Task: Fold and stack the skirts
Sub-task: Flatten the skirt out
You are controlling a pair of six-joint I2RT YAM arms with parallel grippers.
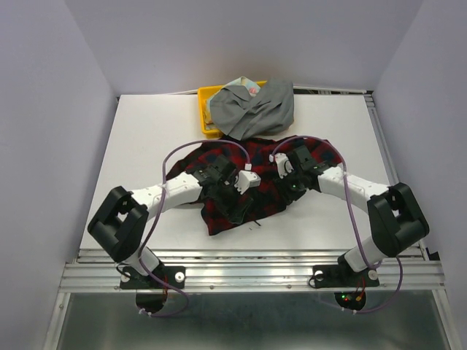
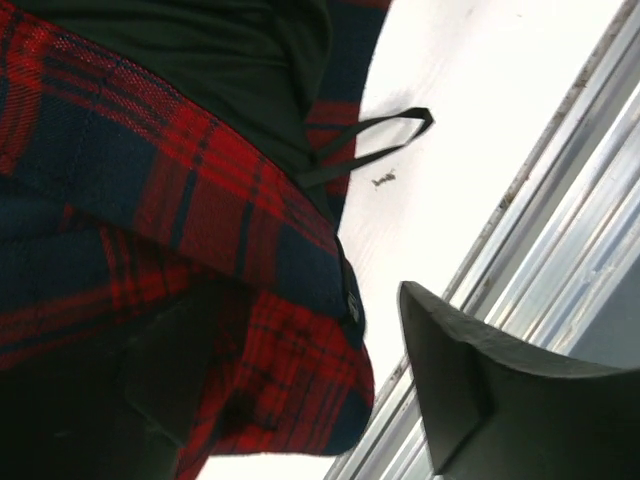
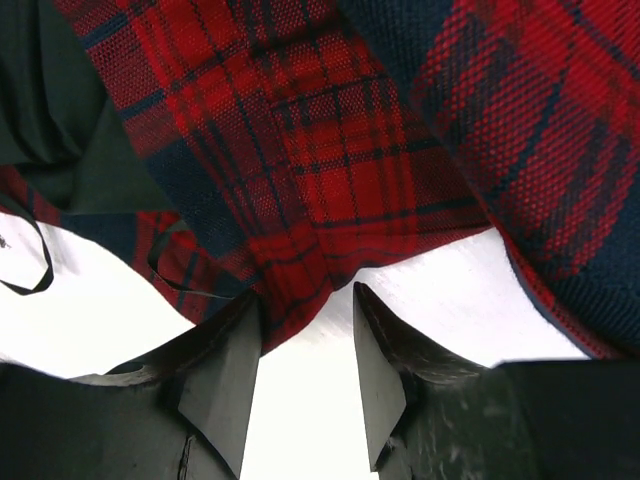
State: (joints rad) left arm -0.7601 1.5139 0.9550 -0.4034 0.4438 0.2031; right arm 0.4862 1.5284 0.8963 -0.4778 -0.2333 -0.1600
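Pale lavender walls close in a white table (image 1: 146,138), with a metal rail (image 1: 248,268) along its near edge. At the far middle sits a yellow tray (image 1: 206,95). The grey skirt (image 1: 259,109) lies heaped over the tray and spills onto the table, and a bit of the floral skirt (image 1: 244,83) peeks out behind it.

The plaid skirt (image 1: 255,155) lies spread in the centre of the table, rumpled, its far edge just beside the grey one. Part of its dark lining (image 2: 200,60) is turned up, and a thin black hanger loop (image 2: 390,135) trails onto the bare surface.

Both arms reach inward over this skirt. The left gripper (image 1: 233,206) is low at the skirt's near edge with its jaws spread wide, the plaid hem lying between them unclamped. The right gripper (image 3: 305,297) has its jaws partly drawn in around a fold of plaid that touches one fingertip (image 3: 245,325), with a thin gap left beside the other.
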